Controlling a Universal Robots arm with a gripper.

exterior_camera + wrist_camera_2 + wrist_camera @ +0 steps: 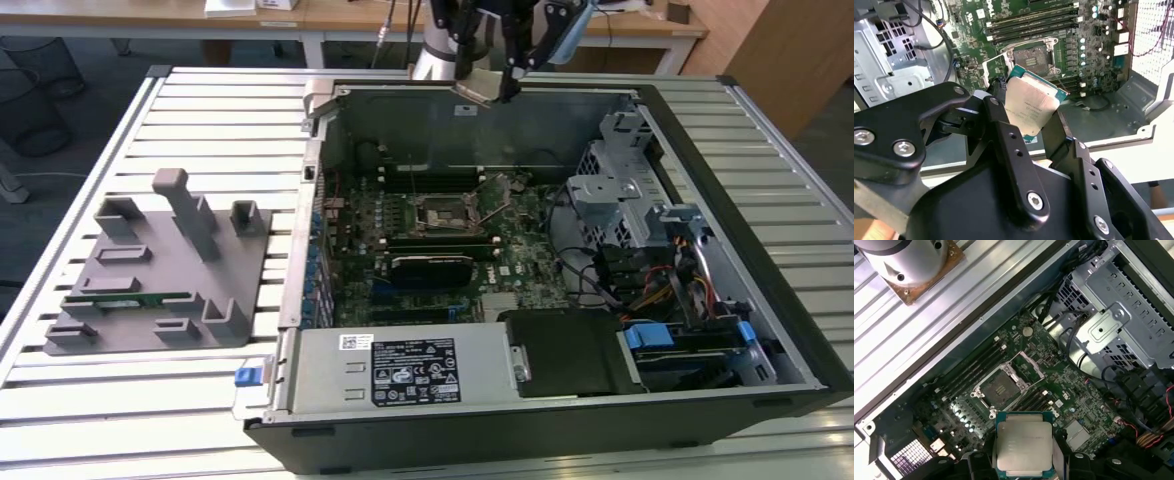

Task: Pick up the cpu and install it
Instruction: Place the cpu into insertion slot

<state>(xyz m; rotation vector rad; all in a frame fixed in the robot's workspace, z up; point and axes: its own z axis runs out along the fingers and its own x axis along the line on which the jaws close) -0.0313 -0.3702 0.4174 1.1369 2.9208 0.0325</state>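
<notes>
The gripper (489, 82) hangs over the far rim of the open computer case (747, 330). It is clenched on the cpu (483, 89), which is up in the air and clear of everything below it. In both wrist views the black fingers (1000, 120) press on two opposite edges of the chip, so its broad face is left bare between them.

The relation that matters is chip to socket. The CPU socket (443, 212) sits in the middle of the motherboard (514, 260), well below the gripper. In the exterior view it is also offset from it, toward the near side of the case. In the first wrist view the cpu (1023, 445) is in the foreground and the socket (1001, 387) lies beyond it on the board, well apart and not touching. The socket's metal frame looks swung open to me, and the dark square bed is uncovered. Whether the chip's edges line up squarely with the socket I cannot tell; in the second wrist view they seem turned somewhat against each other.

The cpu (1031, 107) is a thin, flat plate, close to square, so it has hardly any long axis. Its top is dull silver with faint print, and a narrow green border runs round it. It sits tilted in the grip, not level.

Off on the exterior view's left, a grey fixture block (160, 270) rests on the slatted table (214, 110) and carries a green memory stick (127, 297).
</notes>
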